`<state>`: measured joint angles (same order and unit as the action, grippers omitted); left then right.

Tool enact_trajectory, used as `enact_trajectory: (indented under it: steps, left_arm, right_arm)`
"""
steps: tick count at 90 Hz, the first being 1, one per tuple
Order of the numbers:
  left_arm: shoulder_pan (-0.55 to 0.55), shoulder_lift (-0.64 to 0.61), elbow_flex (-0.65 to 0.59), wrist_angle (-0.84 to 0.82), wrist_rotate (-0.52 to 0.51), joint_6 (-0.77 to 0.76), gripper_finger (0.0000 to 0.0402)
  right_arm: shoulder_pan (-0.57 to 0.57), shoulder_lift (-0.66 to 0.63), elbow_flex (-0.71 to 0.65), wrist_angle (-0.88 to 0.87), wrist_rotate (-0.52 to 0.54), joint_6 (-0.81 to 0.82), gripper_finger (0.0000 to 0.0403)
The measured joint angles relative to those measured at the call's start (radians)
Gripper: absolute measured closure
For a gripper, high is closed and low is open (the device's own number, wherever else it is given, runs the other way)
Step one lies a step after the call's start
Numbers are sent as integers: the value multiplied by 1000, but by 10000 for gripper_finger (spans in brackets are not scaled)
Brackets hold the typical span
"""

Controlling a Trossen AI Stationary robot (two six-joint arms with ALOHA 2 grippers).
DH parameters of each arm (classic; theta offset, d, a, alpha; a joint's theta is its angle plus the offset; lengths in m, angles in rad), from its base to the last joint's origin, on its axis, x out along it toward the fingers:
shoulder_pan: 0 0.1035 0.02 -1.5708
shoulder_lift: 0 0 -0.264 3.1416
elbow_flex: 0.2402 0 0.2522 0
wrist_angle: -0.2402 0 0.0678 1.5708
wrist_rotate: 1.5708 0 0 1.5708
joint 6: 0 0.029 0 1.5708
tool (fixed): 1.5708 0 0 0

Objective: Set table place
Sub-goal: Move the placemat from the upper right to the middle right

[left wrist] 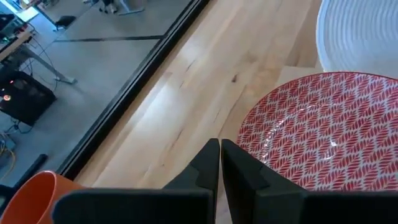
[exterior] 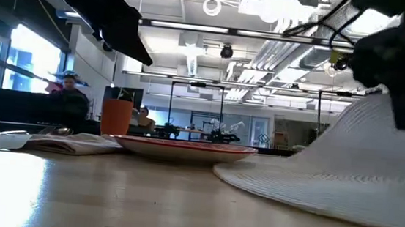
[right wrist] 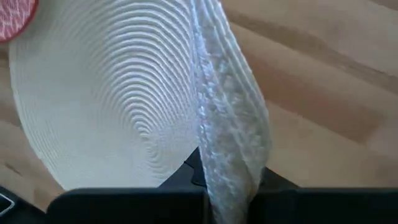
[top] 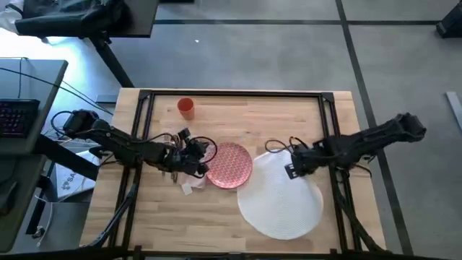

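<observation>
desk [top: 216, 217]: light-wood planks, black rail frame | on it: orange cup [top: 185, 107] near far edge | red-patterned plate [top: 230, 165] centre | white round mat [top: 281, 198] beside it, partly lifted | pale napkin [top: 189, 188] by plate

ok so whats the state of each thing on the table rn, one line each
white woven round mat: one edge lifted and folded in the right tool, the rest on the table
red-patterned plate: flat on the table
orange cup: upright
napkin: lying flat beside the plate
left tool: shut, empty, at the plate's edge
</observation>
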<state>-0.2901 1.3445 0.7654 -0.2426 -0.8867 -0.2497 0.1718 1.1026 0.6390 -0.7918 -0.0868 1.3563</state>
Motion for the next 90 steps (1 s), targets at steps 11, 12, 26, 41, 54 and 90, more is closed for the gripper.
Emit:
enact_trajectory:
  steps: [11, 12, 26, 41, 54, 90]
  left_arm:
    - [0, 0, 0, -1, -4, 0, 402]
    - [0, 0, 0, -1, -5, 0, 402]
    - [0, 0, 0, -2, -14, -1, 402]
    - [2, 0, 0, -2, -15, -1, 402]
    - [2, 0, 0, -1, -23, -1, 402]
    - [2, 0, 1, -1, -23, -10, 402]
  right_arm:
    - [-97, 5, -55, 99, 1, -96, 403]
    - [-105, 5, -58, 106, 1, -104, 403]
    - [-215, 5, -87, 220, 2, -228, 403]
    - [-305, 40, -93, 288, -2, -350, 403]
    - [-367, 125, -93, 353, -20, -451, 403]
    - [-444, 410, 28, 523, -83, -705, 403]
